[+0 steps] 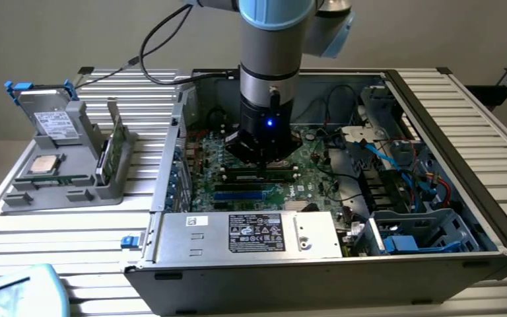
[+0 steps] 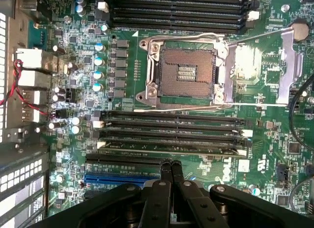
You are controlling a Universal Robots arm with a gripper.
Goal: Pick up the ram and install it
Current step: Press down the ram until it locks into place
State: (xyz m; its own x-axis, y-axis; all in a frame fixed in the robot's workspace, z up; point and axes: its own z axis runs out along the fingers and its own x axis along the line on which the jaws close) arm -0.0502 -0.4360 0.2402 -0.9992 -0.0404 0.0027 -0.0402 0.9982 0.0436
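Observation:
A narrow green ram stick [image 1: 116,144] stands on edge in the grey holder [image 1: 60,188] outside the case, at the exterior view's left. My gripper [image 1: 259,165] is far from it, lowered inside the open computer case over the motherboard [image 1: 315,165]. In the wrist view the gripper [image 2: 170,165] is shut, its two fingers pressed together with nothing between them. It hovers beside the long black memory slots [image 2: 169,127] below the open CPU socket [image 2: 186,71]. A thin pale strip runs along the nearest slot [image 2: 171,150]; I cannot tell whether a stick sits in it.
The holder also carries a square silver CPU chip [image 1: 42,165] and a drive with blue tabs [image 1: 49,119]. Inside the case are a silver power supply [image 1: 249,234], blue cables [image 1: 395,158], a drive cage [image 1: 416,231] and a blue expansion slot [image 2: 122,179]. The case walls stand close around the arm.

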